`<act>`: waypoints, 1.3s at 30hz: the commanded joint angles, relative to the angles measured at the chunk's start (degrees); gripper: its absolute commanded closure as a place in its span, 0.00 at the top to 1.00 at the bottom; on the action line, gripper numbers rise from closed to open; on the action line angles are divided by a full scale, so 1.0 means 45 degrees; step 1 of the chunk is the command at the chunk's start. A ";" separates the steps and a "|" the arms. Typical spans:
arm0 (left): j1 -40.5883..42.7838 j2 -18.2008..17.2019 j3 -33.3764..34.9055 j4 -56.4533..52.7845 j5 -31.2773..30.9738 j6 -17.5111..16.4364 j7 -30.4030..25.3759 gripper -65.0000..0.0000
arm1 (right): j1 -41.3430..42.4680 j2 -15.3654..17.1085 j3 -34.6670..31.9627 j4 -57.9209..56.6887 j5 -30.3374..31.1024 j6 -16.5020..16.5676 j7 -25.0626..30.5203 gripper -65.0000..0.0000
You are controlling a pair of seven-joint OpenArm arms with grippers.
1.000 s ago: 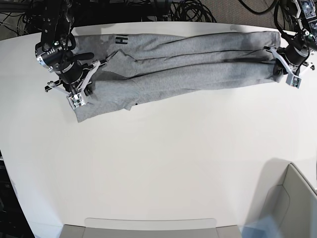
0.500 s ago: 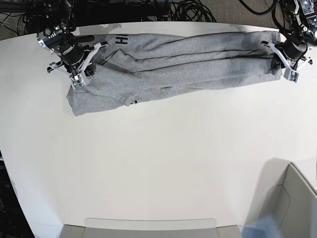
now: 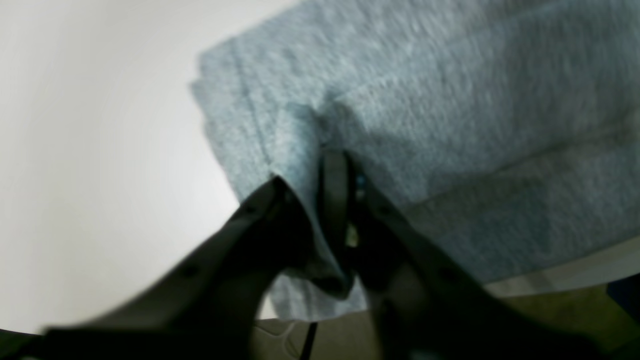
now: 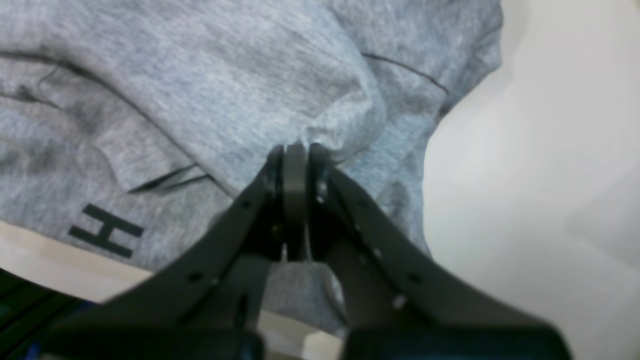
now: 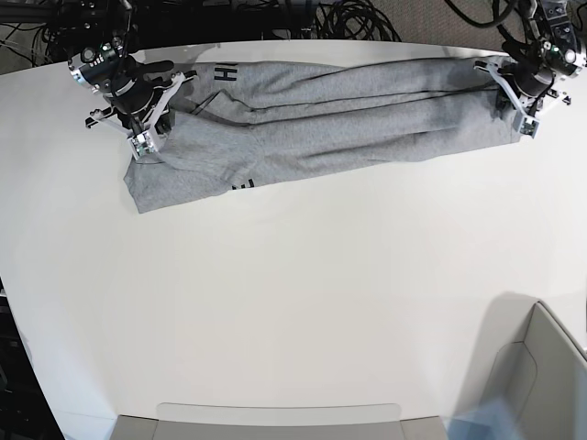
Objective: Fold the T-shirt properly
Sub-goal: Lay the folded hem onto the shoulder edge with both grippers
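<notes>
The T-shirt (image 5: 321,115) lies stretched across the table (image 5: 293,302) near 12 o'clock. The right gripper (image 4: 296,150) pinches its cloth tight. The left gripper (image 3: 312,175) has cloth between parted jaws.

A white table (image 5: 303,302) with rounded far corners fills most of the base view. The only thing lying directly on it is a grey T-shirt (image 5: 321,124), stretched as a long folded band across the upper part of the frame, from upper left to upper right, close to the table's far edge. Black letters show near its upper left end. At the lower edge and lower right corner, pale grey box-like shapes overlap the table.
</notes>
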 commanded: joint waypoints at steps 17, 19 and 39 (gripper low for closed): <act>-0.0095 0.0395 -0.0907 0.0268 0.0591 0.0041 -0.0118 0.47 | 0.0121 0.0174 0.0039 -0.0366 0.0071 0.0090 0.0262 0.00; -0.0095 0.0395 -0.1161 0.0522 0.0610 0.0041 -0.0118 0.47 | 0.0121 0.0174 0.0039 -0.0366 0.0071 0.0090 0.0262 0.00; -0.1892 0.0336 -0.1395 -0.1764 0.0630 0.0041 0.2226 0.49 | 0.0394 0.0428 0.0019 -0.0874 0.0051 0.0090 0.0281 0.00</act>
